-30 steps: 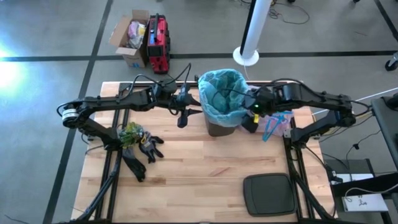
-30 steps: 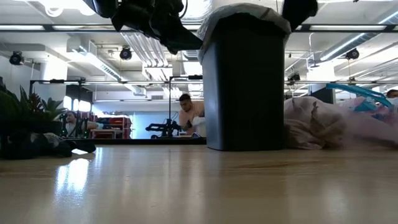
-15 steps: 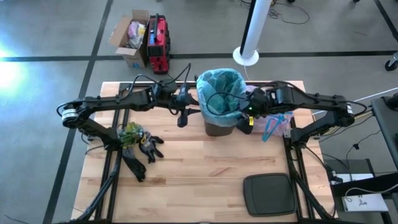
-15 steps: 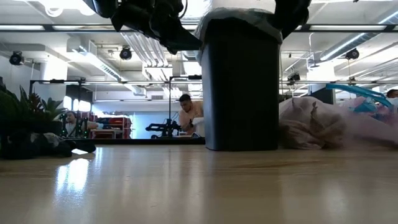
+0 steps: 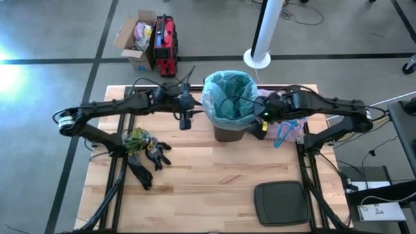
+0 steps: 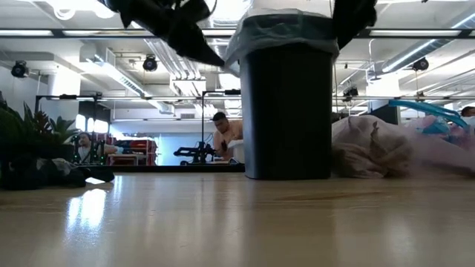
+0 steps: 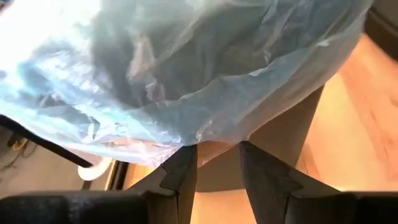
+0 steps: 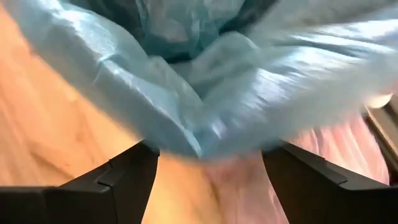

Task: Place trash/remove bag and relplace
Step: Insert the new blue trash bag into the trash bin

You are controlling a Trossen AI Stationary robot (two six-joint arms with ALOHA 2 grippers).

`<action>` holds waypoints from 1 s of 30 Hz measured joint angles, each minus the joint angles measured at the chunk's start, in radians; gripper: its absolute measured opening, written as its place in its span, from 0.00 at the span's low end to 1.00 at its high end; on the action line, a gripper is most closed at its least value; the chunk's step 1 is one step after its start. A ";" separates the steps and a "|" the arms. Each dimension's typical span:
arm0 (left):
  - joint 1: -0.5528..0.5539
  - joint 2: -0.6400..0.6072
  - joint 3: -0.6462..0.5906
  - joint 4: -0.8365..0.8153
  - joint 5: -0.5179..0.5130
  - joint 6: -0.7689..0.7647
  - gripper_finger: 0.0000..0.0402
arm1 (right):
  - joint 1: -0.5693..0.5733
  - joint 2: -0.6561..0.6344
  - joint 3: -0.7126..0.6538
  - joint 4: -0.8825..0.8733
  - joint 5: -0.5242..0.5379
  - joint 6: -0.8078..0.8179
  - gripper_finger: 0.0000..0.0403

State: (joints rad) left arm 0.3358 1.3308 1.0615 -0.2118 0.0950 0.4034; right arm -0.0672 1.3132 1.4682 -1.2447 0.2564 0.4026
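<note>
A dark bin stands mid-table, lined with a light blue bag whose hem drapes over the rim. My left gripper is at the bin's left side, part open at that hem. My right gripper is at the bin's right side. Its fingers are wide apart, open, with the blue hem hanging between them. The pale pink bag with blue drawstrings lies crumpled on the table right of the bin. The trash is out of view. My left gripper has its two fingers close to the light blue bag's hanging hem, on the bin's left side. The fingers come from the table's left, slanting slightly down. The film flares out from the bin's rim toward the fingers. Whether my right gripper touches the blue hem, I cannot tell.
Black gloves and a green leafy thing lie at the table's left. A dark flat lid lies near the front right corner. Beyond the far edge stand a white pole, a cardboard box and a red case.
My left gripper has gone slightly toward the table's left and tipped; the blue bag's left hem flares outward from the bin. The bin has slid a little toward the table's left. My right gripper has stayed by the bin's right side.
</note>
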 joint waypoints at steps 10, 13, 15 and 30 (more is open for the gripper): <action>0.048 -0.171 0.000 -0.131 -0.001 -0.043 0.34 | 0.006 -0.182 -0.005 -0.147 -0.001 0.272 0.68; 0.072 -0.198 0.000 -0.161 0.000 -0.054 0.36 | 0.016 -0.210 -0.027 -0.160 0.006 0.311 0.66; 0.081 -0.209 0.000 -0.178 -0.001 -0.054 0.37 | 0.027 -0.211 -0.051 -0.176 0.006 0.324 0.65; 0.080 -0.345 0.000 -0.193 -0.002 -0.076 0.43 | 0.055 -0.230 -0.298 -0.106 0.335 0.347 0.65</action>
State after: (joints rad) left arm 0.4160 0.9859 1.0618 -0.4053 0.0933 0.3275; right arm -0.0120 1.0835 1.1702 -1.3509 0.5913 0.7492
